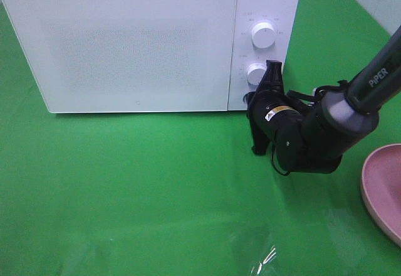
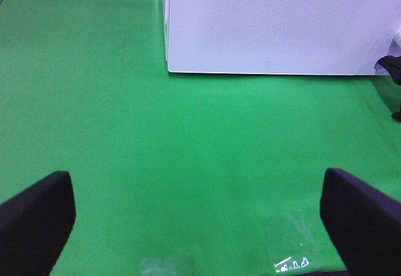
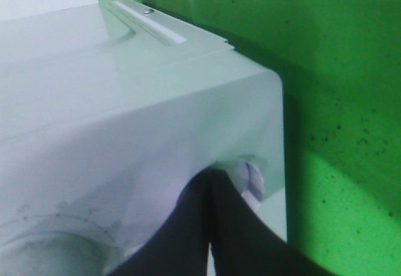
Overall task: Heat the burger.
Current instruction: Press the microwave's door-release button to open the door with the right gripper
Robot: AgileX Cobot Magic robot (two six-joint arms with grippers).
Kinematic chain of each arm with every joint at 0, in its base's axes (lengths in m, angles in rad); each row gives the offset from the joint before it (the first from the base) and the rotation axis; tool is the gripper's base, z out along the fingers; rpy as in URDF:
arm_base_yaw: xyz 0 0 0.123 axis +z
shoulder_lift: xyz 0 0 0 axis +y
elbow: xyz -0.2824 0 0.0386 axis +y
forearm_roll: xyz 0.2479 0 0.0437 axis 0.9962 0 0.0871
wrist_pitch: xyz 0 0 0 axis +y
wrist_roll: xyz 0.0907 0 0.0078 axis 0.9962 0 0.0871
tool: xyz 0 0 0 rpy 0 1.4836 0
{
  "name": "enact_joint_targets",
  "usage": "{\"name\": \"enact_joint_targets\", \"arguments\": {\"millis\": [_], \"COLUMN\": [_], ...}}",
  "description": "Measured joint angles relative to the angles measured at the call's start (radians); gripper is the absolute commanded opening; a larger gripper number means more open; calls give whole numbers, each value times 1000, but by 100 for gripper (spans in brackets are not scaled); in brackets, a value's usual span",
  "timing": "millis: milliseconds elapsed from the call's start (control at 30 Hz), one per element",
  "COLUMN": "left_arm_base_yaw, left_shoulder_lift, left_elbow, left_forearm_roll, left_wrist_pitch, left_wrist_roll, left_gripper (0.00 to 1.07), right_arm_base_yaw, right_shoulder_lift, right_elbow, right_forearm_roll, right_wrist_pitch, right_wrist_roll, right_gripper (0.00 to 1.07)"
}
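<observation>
The burger is out of view. The white microwave stands at the back with its door closed. My right gripper is shut, its tips against the control panel just right of the lower knob. In the right wrist view the closed fingers lie along the microwave's front, with one knob just past the tips. My left gripper is open with nothing between its fingers. It hovers over the green cloth, in front of the microwave.
A pink plate sits at the right edge of the table, only partly in view. The upper knob is above the right gripper. A scrap of clear plastic lies on the green cloth near the front.
</observation>
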Motion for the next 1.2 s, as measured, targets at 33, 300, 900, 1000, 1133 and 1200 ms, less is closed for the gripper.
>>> {"name": "enact_joint_targets", "arguments": {"millis": [33,300,900,1000,1133,1200], "left_arm_base_yaw": [0,0,0,0,0,0], "left_shoulder_lift": [0,0,0,0,0,0], "left_elbow": [0,0,0,0,0,0], "left_forearm_roll": [0,0,0,0,0,0], "left_wrist_pitch": [0,0,0,0,0,0], "left_wrist_roll": [0,0,0,0,0,0], "left_gripper": [99,99,99,99,99,99], "right_arm_base_yaw": [0,6,17,26,36,54], "right_shoulder_lift": [0,3,3,-1,-4,-17], "right_elbow": [0,-14,-21,-16,-2,21], "right_forearm_roll": [0,30,61,80,88,104], "right_wrist_pitch": [0,15,19,14,-10,-27], "right_wrist_roll": [0,-6,-38,-53,-54,-54], "right_gripper": [0,0,0,0,0,0]}}
